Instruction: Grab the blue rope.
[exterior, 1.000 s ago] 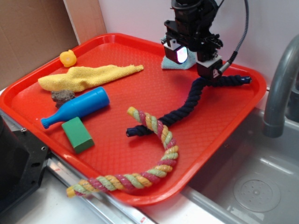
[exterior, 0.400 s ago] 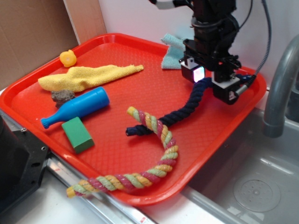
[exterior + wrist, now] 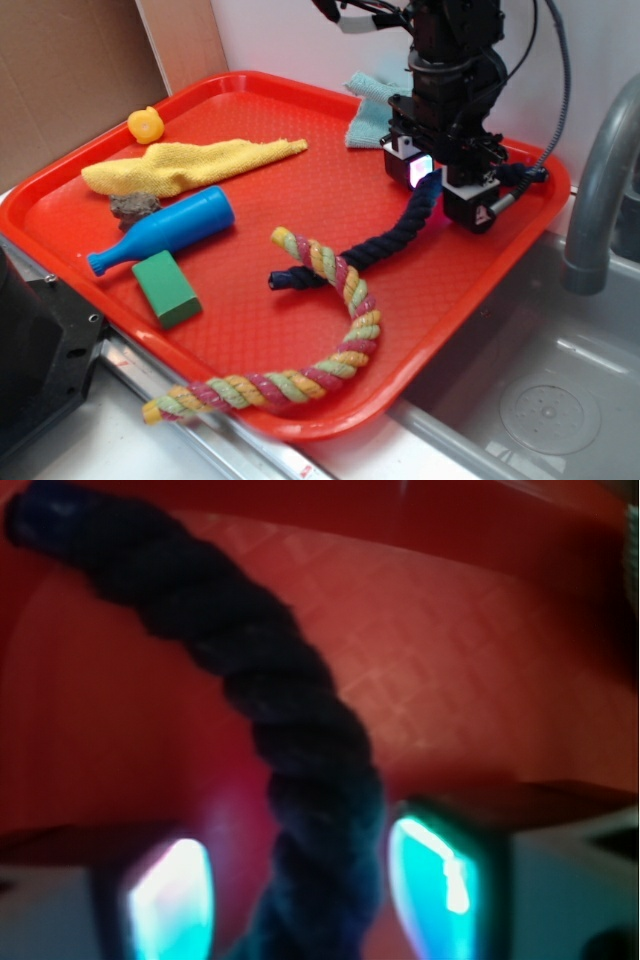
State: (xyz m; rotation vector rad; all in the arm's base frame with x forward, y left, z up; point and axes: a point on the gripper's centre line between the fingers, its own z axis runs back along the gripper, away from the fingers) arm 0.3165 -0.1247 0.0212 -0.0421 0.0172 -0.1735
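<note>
You see a bright red tray (image 3: 250, 100) with a tiny diamond pattern pressed into its floor. On it lies the blue rope (image 3: 385, 243), a very dark navy, twisted in thick strands. The other rope (image 3: 330, 350) is twisted too, in stripes of soft yellow, green and pink. The bottle (image 3: 165, 230) is bright blue. The block (image 3: 167, 288) is green. The cloth (image 3: 190, 163) is yellow, and the small cloth (image 3: 368, 115) at the back is pale blue-green. The little duck (image 3: 146, 124) is yellow with an orange bit. The pincer (image 3: 438, 190) is black, and its pads (image 3: 440, 875) glow light blue-green in your wrist view. The tap (image 3: 600, 190) is grey.
</note>
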